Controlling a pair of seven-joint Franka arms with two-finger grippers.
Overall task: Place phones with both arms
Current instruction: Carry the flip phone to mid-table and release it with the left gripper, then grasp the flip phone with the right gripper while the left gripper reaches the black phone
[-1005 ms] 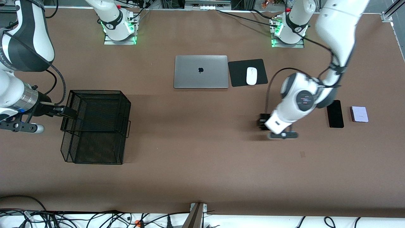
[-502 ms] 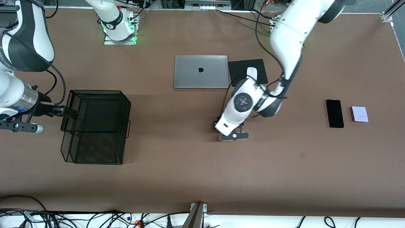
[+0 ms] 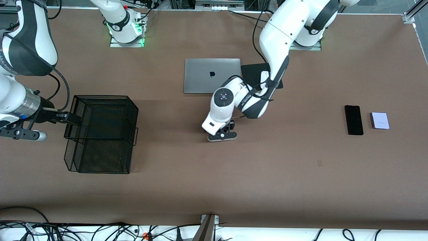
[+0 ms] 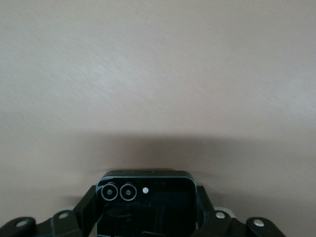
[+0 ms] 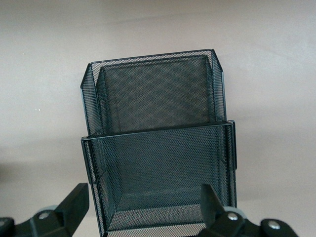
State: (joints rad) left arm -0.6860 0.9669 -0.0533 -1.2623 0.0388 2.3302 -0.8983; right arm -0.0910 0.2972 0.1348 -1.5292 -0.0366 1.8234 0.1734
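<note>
My left gripper (image 3: pixel 227 129) hangs over the middle of the table, shut on the small squarish black phone (image 4: pixel 158 212). In the left wrist view its two camera lenses show between the fingers (image 4: pixel 89 205); in the front view the hand hides this phone. The long slim black phone (image 3: pixel 353 119) and the pale lavender one (image 3: pixel 380 120) lie side by side toward the left arm's end. My right gripper (image 3: pixel 68 118) waits open at the rim of the black mesh basket (image 3: pixel 100 96) at the right arm's end. Its fingers (image 5: pixel 76 202) stand wide apart over the basket's wall (image 5: pixel 158 129).
A closed silver laptop (image 3: pixel 212 75) and a black mouse pad (image 3: pixel 250 71), partly covered by the left arm, lie near the bases. Bare brown table runs between the basket and my left gripper. Cables lie along the front edge.
My left arm has swept from beside the two lying phones to the middle of the table, toward the basket, with the black phone in its gripper. The right arm has not moved.
</note>
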